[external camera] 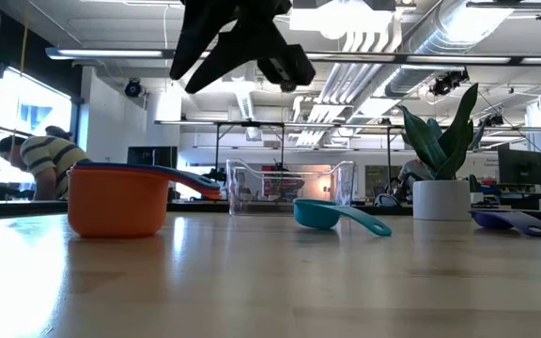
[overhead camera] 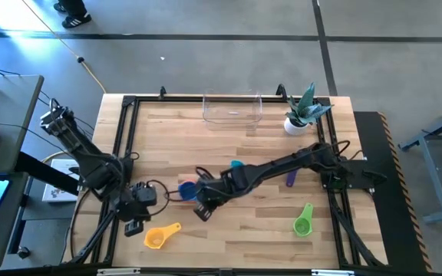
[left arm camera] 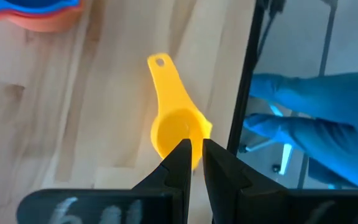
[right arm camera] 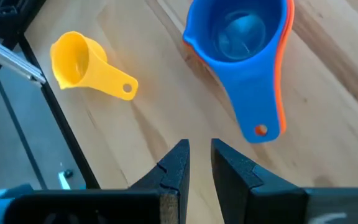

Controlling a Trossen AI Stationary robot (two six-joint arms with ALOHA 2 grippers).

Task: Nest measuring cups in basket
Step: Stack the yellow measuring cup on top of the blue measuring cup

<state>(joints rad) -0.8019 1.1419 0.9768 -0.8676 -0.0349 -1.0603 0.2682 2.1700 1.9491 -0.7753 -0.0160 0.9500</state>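
A blue cup (right arm camera: 241,37) sits nested inside an orange cup (external camera: 115,202) at mid-table, their handles stacked. My right gripper (right arm camera: 197,149) hovers just near of that stack (overhead camera: 186,190), narrowly open and empty. A yellow cup (overhead camera: 159,235) lies open side up near the near-left corner. My left gripper (left arm camera: 194,149) hangs beside it (overhead camera: 134,226), its fingers down to a slit, touching nothing. The teal cup (overhead camera: 236,165), purple cup (overhead camera: 290,179) and green cup (overhead camera: 304,221) lie apart on the table. The clear basket (overhead camera: 232,109) stands at the far edge.
A white plant pot (overhead camera: 296,123) stands right of the basket at the far edge. A black frame (overhead camera: 121,153) runs round the table. Bare wood lies between the cups and the basket. A person bends over far behind the table (external camera: 36,160).
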